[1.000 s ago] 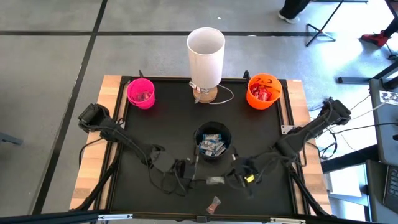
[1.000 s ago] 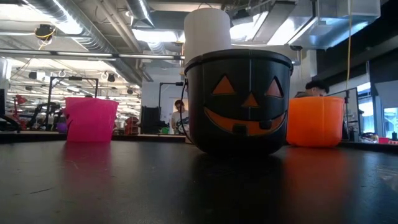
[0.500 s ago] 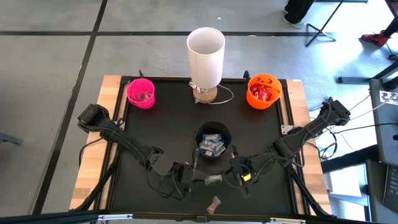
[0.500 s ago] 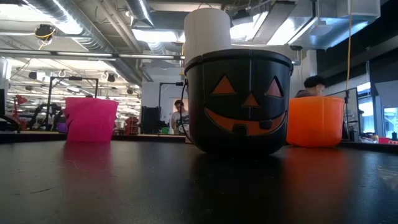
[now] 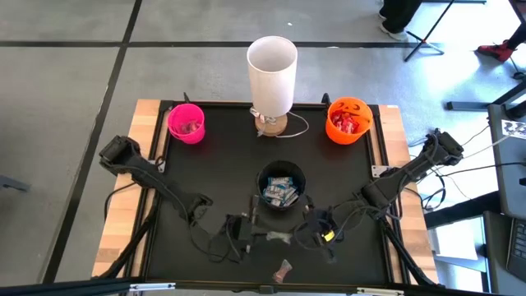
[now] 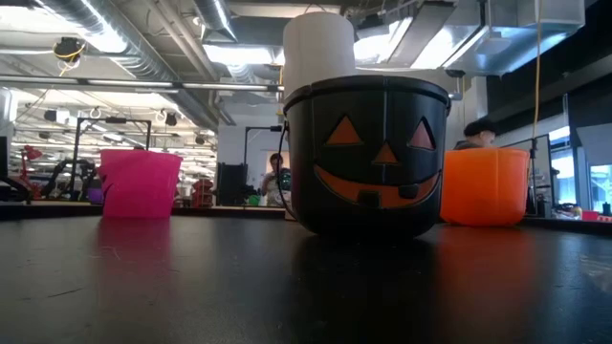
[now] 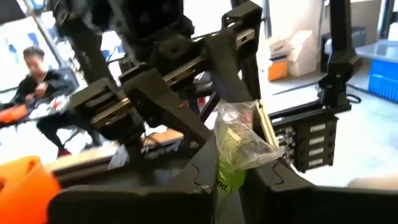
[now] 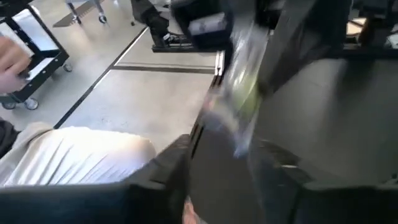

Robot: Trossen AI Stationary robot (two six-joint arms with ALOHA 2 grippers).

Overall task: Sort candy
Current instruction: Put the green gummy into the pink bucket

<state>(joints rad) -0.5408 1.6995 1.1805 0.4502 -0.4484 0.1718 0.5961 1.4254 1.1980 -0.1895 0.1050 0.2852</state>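
On the bench (image 5: 205, 164), just in front of the black pumpkin bucket (image 5: 281, 188), my two arms meet low. My left pincer (image 7: 227, 177) pinches a clear-wrapped candy (image 7: 239, 140); my right pincer (image 5: 306, 234) is spreading off it. If the crinkly wrapper snags there, it could tear free and drop.

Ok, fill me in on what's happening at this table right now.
Candy sorting, mid hand-over. Both arms meet near the table's front, just ahead of the black pumpkin bucket of blue-and-white mini bars. The left tool is shut on a crinkly clear-and-green wrapped sweet, and the right tool faces it with fingers parted. Another brownish wrapped sweet lies at the front edge. The small pink cup and orange pumpkin bucket at the back already hold candy.
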